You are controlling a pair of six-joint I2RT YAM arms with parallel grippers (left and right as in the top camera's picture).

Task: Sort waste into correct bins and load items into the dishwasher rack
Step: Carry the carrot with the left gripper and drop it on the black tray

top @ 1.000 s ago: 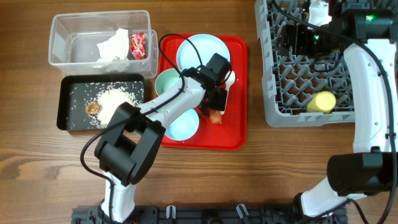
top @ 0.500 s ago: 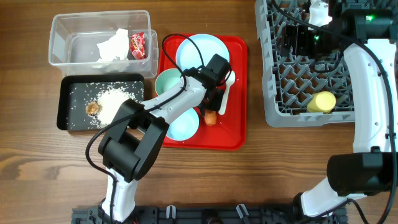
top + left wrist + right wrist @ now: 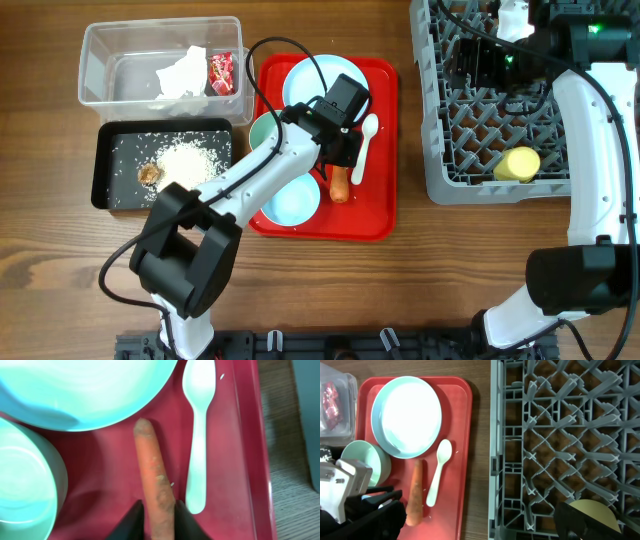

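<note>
Carrot [image 3: 155, 490]: lies on red tray [image 3: 375, 215], between blue bowl [image 3: 295, 200] and spoon [image 3: 365, 145], just below plate [image 3: 320, 80]. Left claw [image 3: 161, 512] is nearly shut above it.
Step in hand: waste sorting, pick-up.
Next move, as judged: open left claw, go down and grip carrot, then lift clear, carry left over mint bowl [image 3: 268, 130] to black tub [image 3: 105, 190], which holds rice [image 3: 185, 160] and scrap [image 3: 149, 173].
Clear tub [image 3: 100, 55]: tissue [image 3: 183, 72], wrapper [image 3: 220, 72].
Plate, bowls, spoon: on tray, not yet loaded; spoon is just beside carrot and may be nudged.
Rack [image 3: 440, 120]: cup [image 3: 518, 163] inside.
Right claw [image 3: 480, 60]: released, empty, over rack.
</note>
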